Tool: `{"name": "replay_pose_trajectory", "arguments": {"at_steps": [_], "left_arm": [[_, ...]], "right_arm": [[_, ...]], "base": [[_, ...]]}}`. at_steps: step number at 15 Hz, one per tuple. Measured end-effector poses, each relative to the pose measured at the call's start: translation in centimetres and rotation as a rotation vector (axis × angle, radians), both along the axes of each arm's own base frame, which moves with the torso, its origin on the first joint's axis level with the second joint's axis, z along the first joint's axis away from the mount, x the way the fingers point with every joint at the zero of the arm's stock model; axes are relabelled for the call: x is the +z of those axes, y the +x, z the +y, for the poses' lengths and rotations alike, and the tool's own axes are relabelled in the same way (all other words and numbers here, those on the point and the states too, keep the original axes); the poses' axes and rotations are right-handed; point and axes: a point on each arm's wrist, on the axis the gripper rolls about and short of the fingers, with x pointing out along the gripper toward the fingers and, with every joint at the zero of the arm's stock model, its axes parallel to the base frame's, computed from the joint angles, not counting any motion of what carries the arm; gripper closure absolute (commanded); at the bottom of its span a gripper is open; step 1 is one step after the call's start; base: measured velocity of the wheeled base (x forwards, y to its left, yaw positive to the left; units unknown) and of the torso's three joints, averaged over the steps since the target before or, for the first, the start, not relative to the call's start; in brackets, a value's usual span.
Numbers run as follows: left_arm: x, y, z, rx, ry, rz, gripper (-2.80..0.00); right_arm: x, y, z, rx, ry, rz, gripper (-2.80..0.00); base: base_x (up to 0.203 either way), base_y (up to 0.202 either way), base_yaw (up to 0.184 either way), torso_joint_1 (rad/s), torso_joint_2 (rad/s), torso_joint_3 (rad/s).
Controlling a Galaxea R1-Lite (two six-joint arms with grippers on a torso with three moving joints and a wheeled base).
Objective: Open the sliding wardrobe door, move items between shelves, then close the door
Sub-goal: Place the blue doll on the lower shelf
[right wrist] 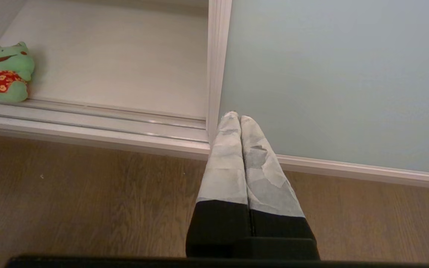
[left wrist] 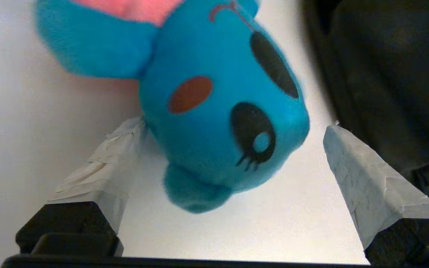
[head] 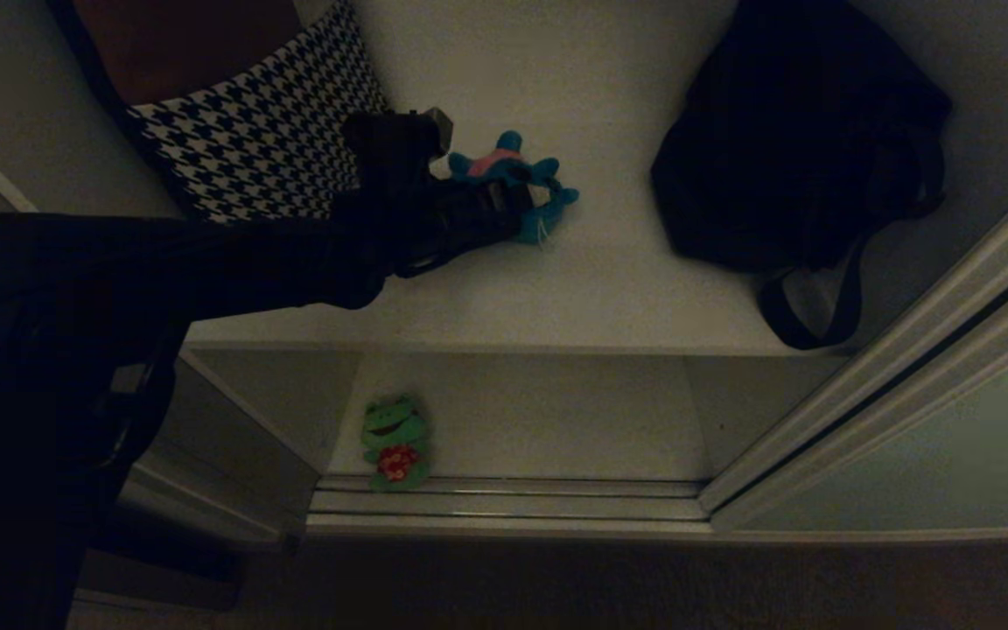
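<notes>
Left tool (left wrist: 222, 156) gapes wide around the fuzzy blue plush toy (left wrist: 214, 111) on the smooth white upper shelf (head: 609, 297). Right tool (right wrist: 240, 123), taped fingers pressed together, hangs over wood-grain floor (right wrist: 69, 204).

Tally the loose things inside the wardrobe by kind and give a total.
Plush toys: 2, blue toy on the upper shelf, green frog on the bottom board
Cushions: 1, houndstooth cushion
Bags: 1, black bag
Total: 4
</notes>
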Motion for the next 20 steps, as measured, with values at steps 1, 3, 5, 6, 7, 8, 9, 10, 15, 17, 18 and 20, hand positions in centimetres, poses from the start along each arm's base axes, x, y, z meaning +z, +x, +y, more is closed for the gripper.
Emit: {"name": "replay_pose_trajectory", "arguments": {"at_steps": [1, 3, 5, 6, 7, 8, 9, 10, 15, 17, 18, 20], "left_arm": [[-0.1, 0.1, 0.0, -0.002, -0.001, -0.007, -2.8], [-0.5, 0.3, -0.2, -0.008, 0.002, -0.004, -2.8], [-0.9, 0.6, -0.3, -0.008, 0.003, -0.007, -2.8], [-1.1, 0.7, -0.3, -0.009, 0.002, -0.009, -2.8], [-1.2, 0.8, -0.4, -0.008, 0.001, -0.013, -2.8], [-1.3, 0.9, -0.4, -0.01, 0.0, -0.016, -2.8], [-1.3, 1.0, -0.4, -0.012, -0.002, -0.02, -2.8], [-1.3, 1.0, -0.4, -0.012, -0.005, -0.026, -2.8], [-1.7, 1.4, -0.6, -0.011, 0.001, -0.063, 0.0], [-2.1, 1.6, -0.7, -0.012, 0.005, -0.069, 0.0], [-2.3, 1.7, -0.7, -0.011, 0.007, -0.075, 0.0], [-2.4, 1.9, -0.8, -0.01, 0.005, -0.085, 0.0]], "right_arm": [[0.0, 0.0, 0.0, 0.0, 0.0, 0.0, 0.0], [0.0, 0.0, 0.0, 0.001, 0.0, 0.0, 0.0], [0.0, 0.0, 0.0, 0.001, 0.0, 0.0, 0.0], [0.0, 0.0, 0.0, 0.0, 0.0, 0.0, 0.0], [0.0, 0.0, 0.0, 0.0, 0.0, 0.0, 0.0], [0.0, 0.0, 0.0, 0.0, 0.001, 0.0, 0.0], [0.0, 0.0, 0.0, 0.0, 0.0, 0.0, 0.0], [0.0, 0.0, 0.0, 0.001, 0.0, 0.0, 0.0], [0.0, 0.0, 0.0, 0.0, 0.001, 0.0, 0.0], [0.0, 0.0, 0.0, 0.0, 0.0, 0.0, 0.0], [0.0, 0.0, 0.0, 0.0, 0.0, 0.0, 0.0], [0.0, 0.0, 0.0, 0.0, 0.0, 0.0, 0.0]], "base": [[0.0, 0.0, 0.0, 0.0, 0.0, 0.0], [0.0, 0.0, 0.0, 0.0, 0.0, 0.0], [0.0, 0.0, 0.0, 0.0, 0.0, 0.0], [0.0, 0.0, 0.0, 0.0, 0.0, 0.0], [0.0, 0.0, 0.0, 0.0, 0.0, 0.0], [0.0, 0.0, 0.0, 0.0, 0.0, 0.0], [0.0, 0.0, 0.0, 0.0, 0.0, 0.0], [0.0, 0.0, 0.0, 0.0, 0.0, 0.0], [0.0, 0.0, 0.0, 0.0, 0.0, 0.0], [0.0, 0.0, 0.0, 0.0, 0.0, 0.0], [0.0, 0.0, 0.0, 0.0, 0.0, 0.0], [0.0, 0.0, 0.0, 0.0, 0.0, 0.0]]}}
